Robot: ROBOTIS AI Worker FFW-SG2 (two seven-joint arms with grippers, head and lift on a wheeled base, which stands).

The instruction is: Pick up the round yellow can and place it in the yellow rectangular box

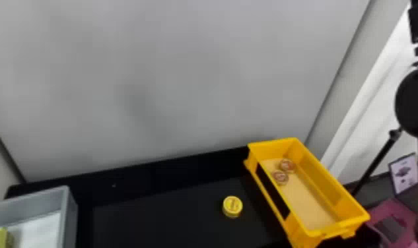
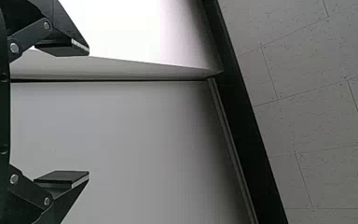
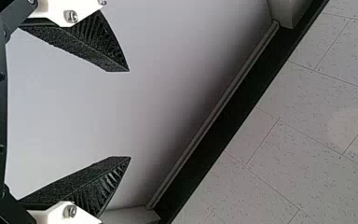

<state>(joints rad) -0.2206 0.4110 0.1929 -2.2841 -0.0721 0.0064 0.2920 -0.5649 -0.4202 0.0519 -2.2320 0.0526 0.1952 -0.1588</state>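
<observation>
The head view shows the yellow can (image 1: 232, 206) near the yellow box (image 1: 321, 178), both wrist views parted jaws.

White panel (image 2: 126, 28) is glaring in left wrist view, while shadow is darkening right wrist view's wall (image 3: 98, 107) toward the ceiling (image 3: 298, 130).

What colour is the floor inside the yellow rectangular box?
The floor of the yellow rectangular box is pale tan, seen best in the head view.

A staged work area, perhaps a lab: grey partition panels (image 1: 171, 82) stand behind a black table (image 1: 158, 211).
</observation>
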